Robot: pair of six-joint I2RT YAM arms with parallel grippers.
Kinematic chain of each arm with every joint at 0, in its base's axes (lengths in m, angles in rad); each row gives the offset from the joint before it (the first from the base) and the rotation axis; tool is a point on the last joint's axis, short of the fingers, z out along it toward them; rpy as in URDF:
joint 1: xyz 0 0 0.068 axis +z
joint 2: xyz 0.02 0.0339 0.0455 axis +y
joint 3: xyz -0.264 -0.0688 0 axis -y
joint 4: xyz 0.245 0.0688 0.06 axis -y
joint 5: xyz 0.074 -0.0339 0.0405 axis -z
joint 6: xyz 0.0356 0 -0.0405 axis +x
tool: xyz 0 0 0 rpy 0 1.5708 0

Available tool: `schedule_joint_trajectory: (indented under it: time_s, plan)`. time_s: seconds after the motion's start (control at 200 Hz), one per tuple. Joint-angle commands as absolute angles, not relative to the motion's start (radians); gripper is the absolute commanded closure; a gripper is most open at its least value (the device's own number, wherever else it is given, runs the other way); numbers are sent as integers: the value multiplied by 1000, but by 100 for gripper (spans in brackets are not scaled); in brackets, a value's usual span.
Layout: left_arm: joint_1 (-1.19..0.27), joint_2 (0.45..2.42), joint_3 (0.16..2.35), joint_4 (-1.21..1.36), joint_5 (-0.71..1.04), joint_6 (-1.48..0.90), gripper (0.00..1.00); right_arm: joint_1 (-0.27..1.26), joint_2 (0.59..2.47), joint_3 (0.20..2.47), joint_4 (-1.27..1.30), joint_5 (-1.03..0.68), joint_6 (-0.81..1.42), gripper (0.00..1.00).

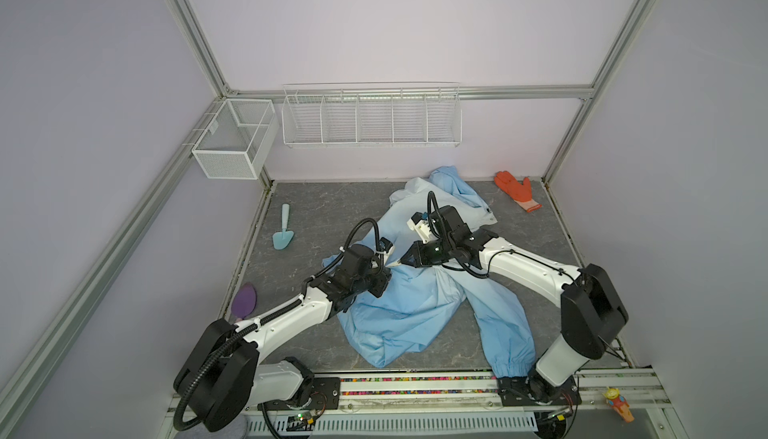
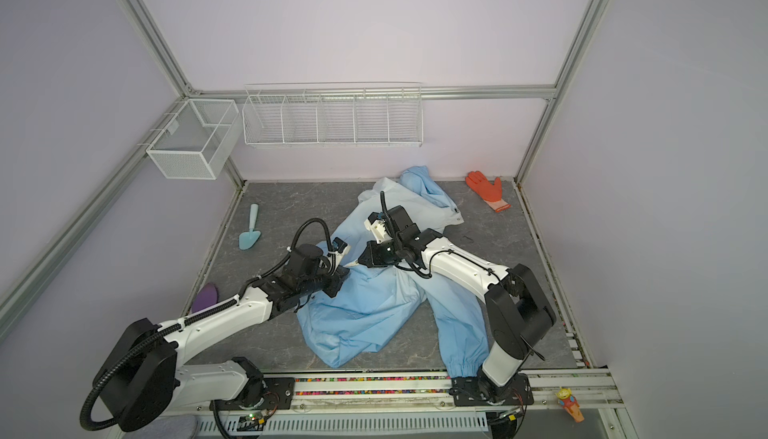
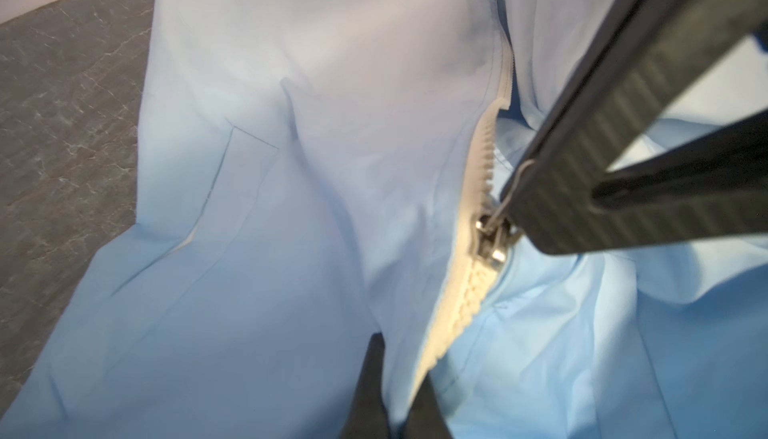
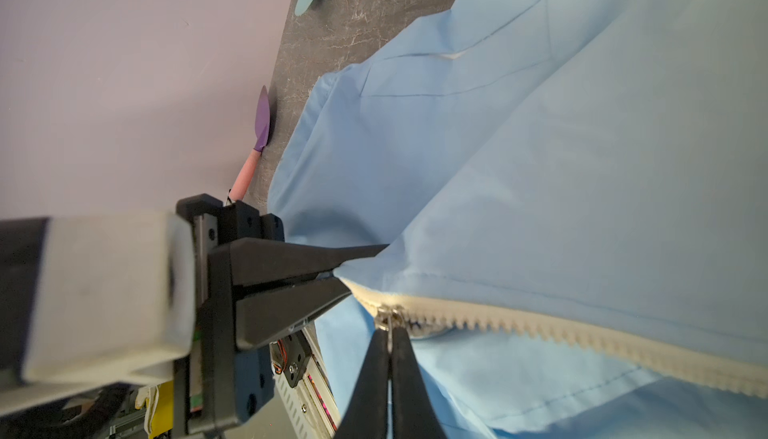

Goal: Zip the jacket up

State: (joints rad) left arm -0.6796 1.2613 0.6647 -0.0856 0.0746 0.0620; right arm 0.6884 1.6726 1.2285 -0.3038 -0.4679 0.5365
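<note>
— Found where?
— Found the thin, soft, light-blue jacket point(image 1: 407, 304) crumpled on the grey table point(image 1: 316, 208).
— Zipped much?
— Hardly; closed only a short bit below the shiny metal slider point(image 4: 392, 316); left the long, bumpy white zipper point(image 4: 540, 326) apart.
— Held how?
— Pinched the cloth's bottom end with the left claw point(image 4: 338, 277), shut tight; squeezed the thin pull point(image 4: 389, 326) with the right claw point(image 4: 389, 337), shut too.

Lab robot cell: aluminium frame point(image 1: 193, 29), plain lilac walls point(image 1: 374, 21), wall-hung wire baskets point(image 1: 370, 119).
</note>
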Motion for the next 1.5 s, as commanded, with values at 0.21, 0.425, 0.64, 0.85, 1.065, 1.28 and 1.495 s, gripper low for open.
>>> schedule_joint_trajectory:
  time_s: [0.21,0.425,0.64,0.85,1.065,1.28,1.495]
  plan:
    - [-678,1063,760,-237,-46,131,100,659,1639,1241,-321,-214,509,93]
    - [-678,1057,811,-284,-168,163,100,624,1622,1233,-285,-79,511,93]
    - [-674,1083,849,-273,-270,191,100,532,1621,1236,-282,-2,499,93]
    - [-626,1154,923,-239,-329,214,100,423,1624,1274,-297,34,486,93]
    - [-551,1282,1081,-166,-387,217,100,316,1671,1395,-311,-21,471,93]
    - [-531,1470,1422,-172,-408,257,100,242,1742,1638,-309,-153,459,93]
    - [-511,1588,1753,-219,-395,289,100,188,1773,1916,-339,-221,440,93]
